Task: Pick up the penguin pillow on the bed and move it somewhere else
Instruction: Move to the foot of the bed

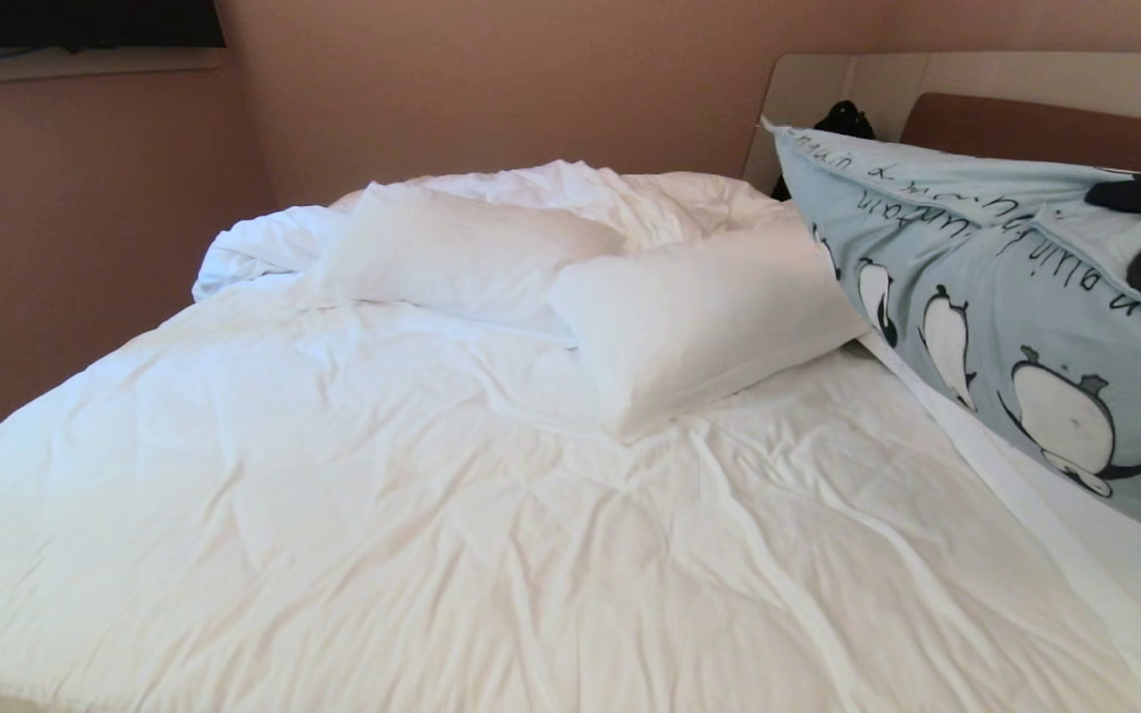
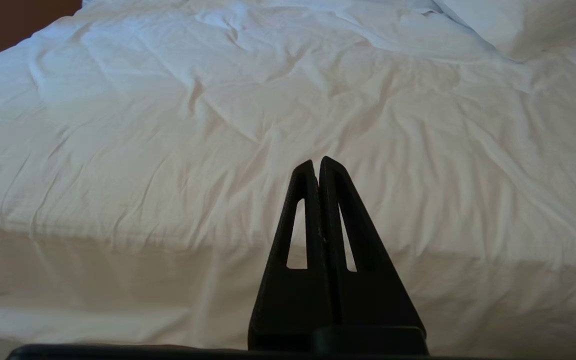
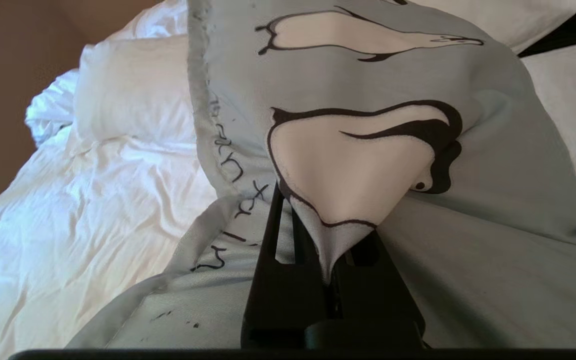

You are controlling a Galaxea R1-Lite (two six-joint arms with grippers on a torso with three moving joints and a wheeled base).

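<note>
Right end effector [image 3: 325, 260] pinches a fold of the penguin pillow [image 1: 1006, 327], which is raised off the right side of the bed [image 1: 412, 515] near the headboard; left end effector [image 2: 318, 167], pressed together and holding nothing, hangs at the bed's near edge. Pillow looks soft, light and floppy, so cloth may slip; a deeper bite near the seam seems safer. Farther off lie two white pillows [image 1: 709, 322].

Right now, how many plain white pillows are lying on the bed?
2. One white pillow lies farther back toward the left; the other white pillow lies nearer, beside the penguin pillow. More may hide behind that one.
</note>
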